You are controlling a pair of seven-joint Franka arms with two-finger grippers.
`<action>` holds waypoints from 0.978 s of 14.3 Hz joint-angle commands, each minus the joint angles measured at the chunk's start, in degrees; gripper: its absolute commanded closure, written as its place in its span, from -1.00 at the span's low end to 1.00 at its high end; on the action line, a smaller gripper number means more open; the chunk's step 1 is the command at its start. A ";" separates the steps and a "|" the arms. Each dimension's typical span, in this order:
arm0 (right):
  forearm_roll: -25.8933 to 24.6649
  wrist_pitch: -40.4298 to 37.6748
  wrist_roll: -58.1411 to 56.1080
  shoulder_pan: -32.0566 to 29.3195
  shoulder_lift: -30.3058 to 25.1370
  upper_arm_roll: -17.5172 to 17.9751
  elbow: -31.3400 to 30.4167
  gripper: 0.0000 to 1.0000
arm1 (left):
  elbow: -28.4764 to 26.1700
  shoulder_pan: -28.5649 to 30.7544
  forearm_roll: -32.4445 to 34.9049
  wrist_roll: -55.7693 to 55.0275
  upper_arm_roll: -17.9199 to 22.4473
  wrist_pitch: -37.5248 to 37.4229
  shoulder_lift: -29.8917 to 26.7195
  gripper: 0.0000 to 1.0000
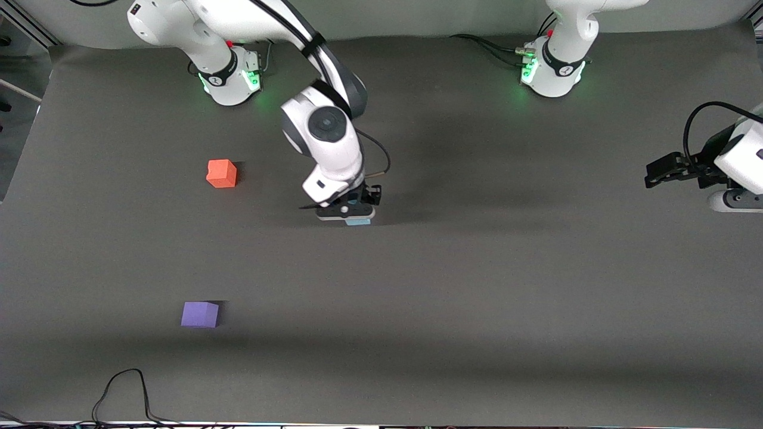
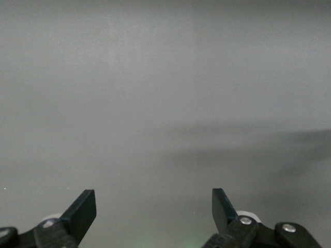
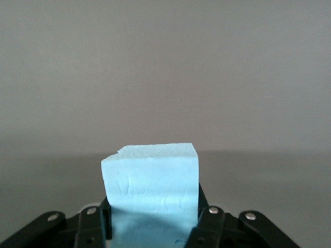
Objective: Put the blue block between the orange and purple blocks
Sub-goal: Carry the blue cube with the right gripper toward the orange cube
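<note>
Gripping the blue block (image 3: pixel 151 191) near the middle of the table (image 1: pixel 477 286), the right gripper (image 1: pixel 353 210) has its two fingers pressed flat against opposite side faces of the cube, as the right wrist view shows; in the front view only a sliver of blue peeks out under the hand, well clear of the cloth. The cube looks like matte foam, with a faintly pitted skin and one nicked upper edge, so I judge it very light, a little squashy and not slippery: a modest squeeze should carry it, while a hard one would only dent it. Flat opposite faces, taken near mid-height as here, seem the right hold, since a corner or edge grip would let so soft a cube twist. Reading the front view as a clock face with the blue block at its centre, the orange block (image 1: pixel 222 173) lies at about ten o'clock and the purple block (image 1: pixel 200 314) at about eight, both well apart from it and from each other, toward the right arm's end of the table; the bare gap between them sits at roughly nine. Being so light, the foam may cling to a pad or tip when let go. The left gripper (image 2: pixel 154 212) waits with fingers spread wide and empty over the table's edge at its own arm's end.
</note>
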 commanded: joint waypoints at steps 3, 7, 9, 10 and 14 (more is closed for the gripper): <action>4.47 -25.62 -4.43 -5.85 -2.33 0.17 20.92 0.77 | -0.06 0.33 0.82 0.74 -0.45 -0.12 -0.41 -1.00; 4.67 -31.26 -9.16 -10.78 -3.56 -0.10 25.70 0.77 | 0.11 0.15 0.82 0.48 -0.45 -0.21 -0.41 -1.00; 4.58 -33.37 -13.74 -14.11 -5.66 -0.45 25.62 0.78 | 0.11 0.16 0.82 0.48 -0.45 -0.29 -0.49 -1.00; 4.40 -35.12 -15.85 -15.17 -6.89 -1.15 25.27 0.78 | 0.11 0.07 0.82 0.48 -0.45 -0.56 -0.49 -1.00; 3.96 -42.43 -34.62 -16.41 -10.94 -13.33 21.85 0.78 | 0.38 -0.02 0.65 -0.05 -0.53 -0.91 -0.32 -1.00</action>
